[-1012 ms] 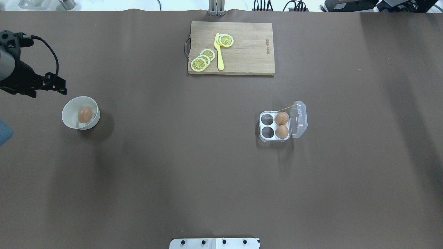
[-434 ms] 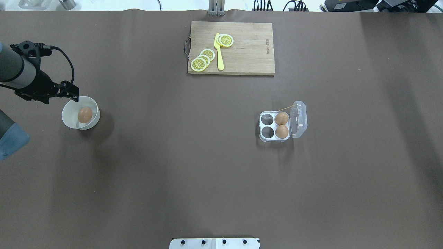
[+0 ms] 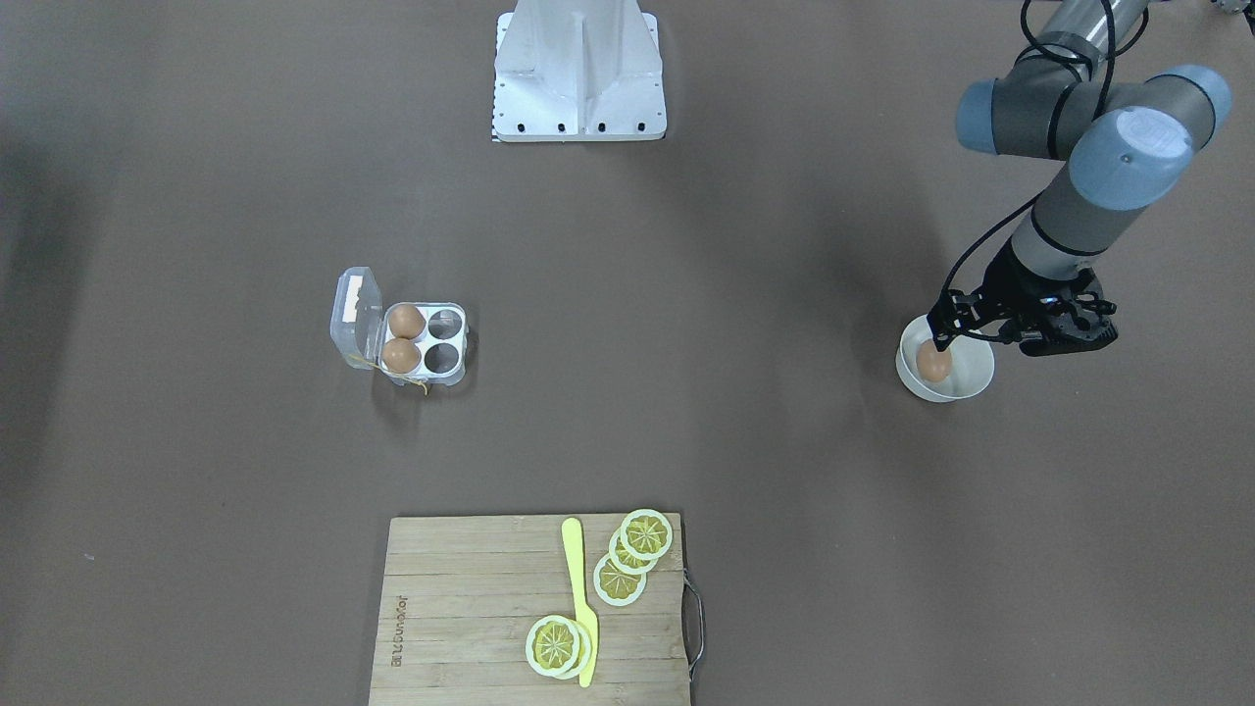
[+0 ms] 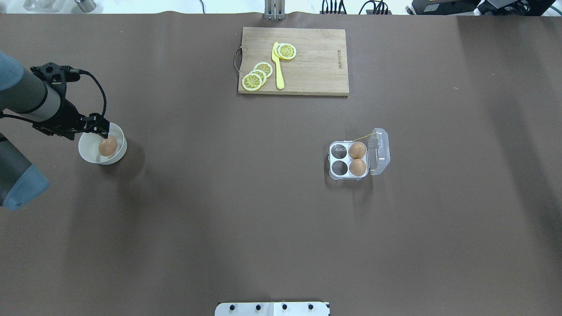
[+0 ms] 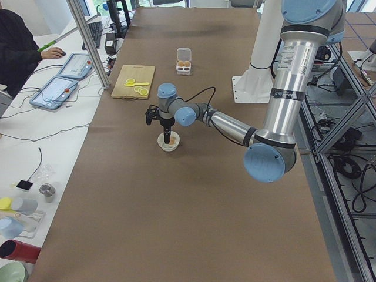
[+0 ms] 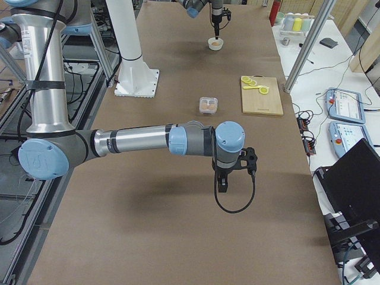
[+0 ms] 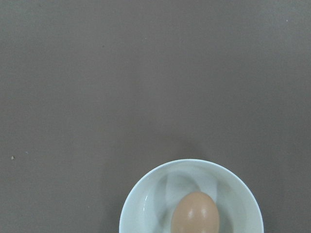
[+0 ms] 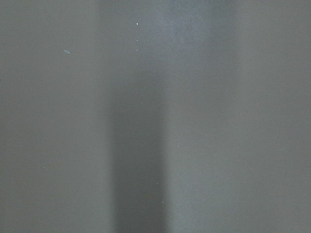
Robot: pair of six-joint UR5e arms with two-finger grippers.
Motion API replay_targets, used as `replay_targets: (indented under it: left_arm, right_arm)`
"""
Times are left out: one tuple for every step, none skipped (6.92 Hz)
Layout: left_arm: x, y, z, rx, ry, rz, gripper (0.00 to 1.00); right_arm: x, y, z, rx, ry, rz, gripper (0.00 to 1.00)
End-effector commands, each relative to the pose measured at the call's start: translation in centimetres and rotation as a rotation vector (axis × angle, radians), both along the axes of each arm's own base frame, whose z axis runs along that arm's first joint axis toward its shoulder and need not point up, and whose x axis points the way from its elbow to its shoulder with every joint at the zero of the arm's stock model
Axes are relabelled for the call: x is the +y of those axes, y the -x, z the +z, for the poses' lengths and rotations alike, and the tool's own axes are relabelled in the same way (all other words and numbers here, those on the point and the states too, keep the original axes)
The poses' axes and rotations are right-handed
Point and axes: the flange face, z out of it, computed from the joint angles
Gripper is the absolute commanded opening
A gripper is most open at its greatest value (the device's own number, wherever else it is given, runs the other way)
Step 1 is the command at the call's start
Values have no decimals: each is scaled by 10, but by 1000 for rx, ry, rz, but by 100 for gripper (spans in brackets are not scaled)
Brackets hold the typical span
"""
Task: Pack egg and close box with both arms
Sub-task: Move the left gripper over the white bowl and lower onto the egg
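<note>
A tan-brown egg [image 4: 107, 146] lies in a white bowl [image 4: 88, 149] at the table's left, and it shows in the left wrist view [image 7: 195, 213] at the bottom. My left gripper [image 4: 102, 127] hangs just above the bowl's far-left rim, beside the egg; its fingers look apart and hold nothing. The box [image 4: 330, 159] stands right of centre with its clear lid [image 4: 380, 151] open to the right. Two eggs [image 4: 357, 150] fill its right cells and the two left cells are empty. My right gripper [image 6: 222, 185] shows only in the exterior right view, over bare table; it holds nothing, but I cannot tell whether it is open.
A wooden cutting board [image 4: 316, 66] with lemon slices [image 4: 252, 81] and a yellow knife [image 4: 278, 70] lies at the far middle. The robot's base plate [image 4: 272, 309] is at the near edge. Brown table lies between bowl and box.
My left arm has swung in from the left edge, and its gripper has moved right and down to the bowl's rim. The egg, bowl and box have not moved.
</note>
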Motion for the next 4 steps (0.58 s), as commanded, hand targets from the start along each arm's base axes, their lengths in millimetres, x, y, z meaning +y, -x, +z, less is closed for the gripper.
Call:
replay_targets:
  left_arm:
    - [3, -15, 4, -5, 4, 25, 84]
    - [-2, -19, 7, -10, 5, 31, 81]
    - [-8, -24, 9, -3, -8, 34, 81]
    - [-14, -30, 26, 7, -27, 40, 81]
  right_arm:
    - [0, 1, 0, -1, 2, -2, 100]
    - [0, 1, 0, -1, 2, -2, 100]
    - [0, 2, 1, 0, 2, -3, 100]
    - [0, 2, 0, 0, 0, -3, 100]
